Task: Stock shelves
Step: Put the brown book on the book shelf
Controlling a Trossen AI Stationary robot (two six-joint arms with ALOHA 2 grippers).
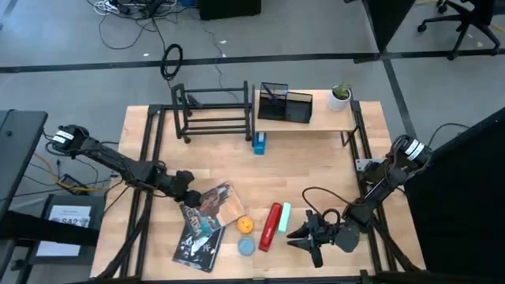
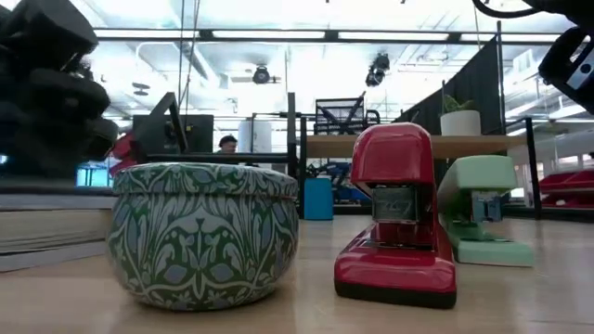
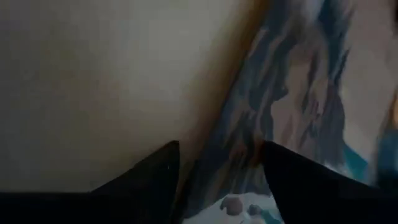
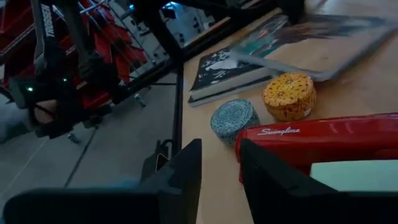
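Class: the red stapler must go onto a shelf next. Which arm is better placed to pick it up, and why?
The right. The right gripper sits open beside the red stapler, near the table's front; the left gripper is farther off, over the books.

The light wooden table (image 1: pixel 316 170) is carrying two shelves along its far edge: the black tube rack (image 1: pixel 211 110) and, beside it, the wooden plank shelf (image 1: pixel 308 122), with a small blue box (image 1: pixel 259 143) sitting just in front between them. Nearer the front edge are lying two overlapping books (image 1: pixel 207 223), a yellow tin (image 1: pixel 246 225), a blue-green tin (image 1: pixel 247 246), a red stapler (image 1: pixel 271 226) and a mint-green stapler (image 1: pixel 285 217) touching it.
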